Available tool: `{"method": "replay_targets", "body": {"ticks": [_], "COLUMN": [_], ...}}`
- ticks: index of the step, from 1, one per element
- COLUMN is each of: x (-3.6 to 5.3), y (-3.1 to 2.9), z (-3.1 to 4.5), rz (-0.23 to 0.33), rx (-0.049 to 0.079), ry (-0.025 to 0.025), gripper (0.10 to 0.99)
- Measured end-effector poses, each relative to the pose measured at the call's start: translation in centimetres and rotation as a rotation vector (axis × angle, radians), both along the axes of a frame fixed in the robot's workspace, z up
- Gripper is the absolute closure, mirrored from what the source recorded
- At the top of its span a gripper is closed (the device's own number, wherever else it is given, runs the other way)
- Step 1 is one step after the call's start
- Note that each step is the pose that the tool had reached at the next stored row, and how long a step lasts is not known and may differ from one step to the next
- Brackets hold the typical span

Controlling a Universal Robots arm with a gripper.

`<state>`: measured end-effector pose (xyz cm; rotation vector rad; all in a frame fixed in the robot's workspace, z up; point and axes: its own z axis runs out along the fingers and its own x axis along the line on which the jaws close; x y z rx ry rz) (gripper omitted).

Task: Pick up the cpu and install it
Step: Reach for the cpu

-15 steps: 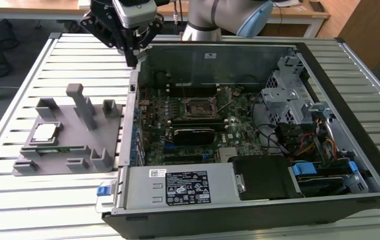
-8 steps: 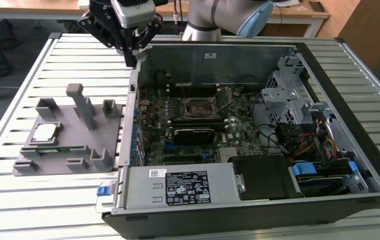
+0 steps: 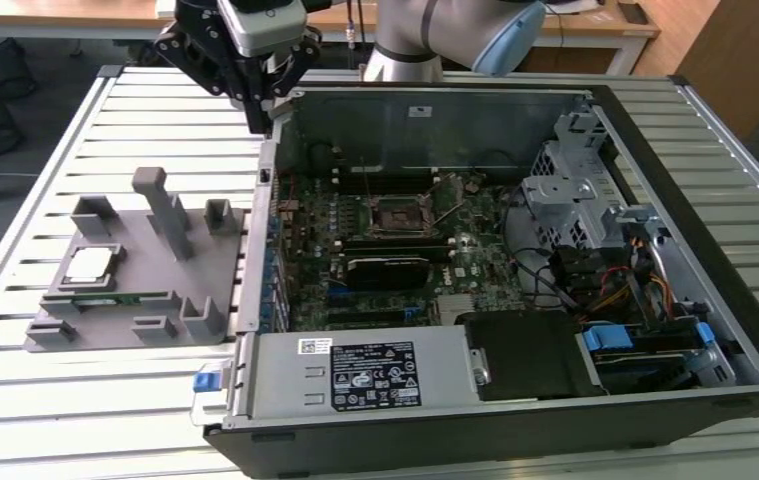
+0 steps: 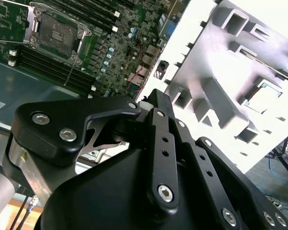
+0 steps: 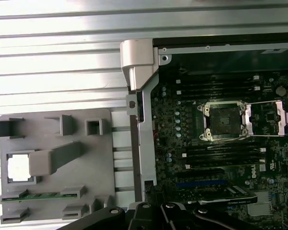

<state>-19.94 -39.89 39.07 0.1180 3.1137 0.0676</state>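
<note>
Exterior view: cpu (image 3: 91, 265) lies beside the case (image 3: 486, 440)

The cpu lies flat in a gray holder (image 3: 152, 285) just beside the case, so it is easy to reach from above. The tool (image 3: 262, 115) hangs over a corner of the case, apart from the cpu; it is closed. Inside the case the socket (image 3: 393, 215) is uncovered.

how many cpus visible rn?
1: the cpu lies in the grey holder tray, at the exterior view's left of the open computer case. The motherboard socket looks empty.
</note>
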Motion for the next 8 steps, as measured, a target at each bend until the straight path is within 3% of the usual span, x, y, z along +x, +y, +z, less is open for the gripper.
{"method": "replay_targets", "body": {"ticks": [8], "x": [-0.24], "y": [0.00], "z": [-0.01], "rz": [0.000], "rx": [0.000], "ry": [0.0000], "gripper": [0.980]}}
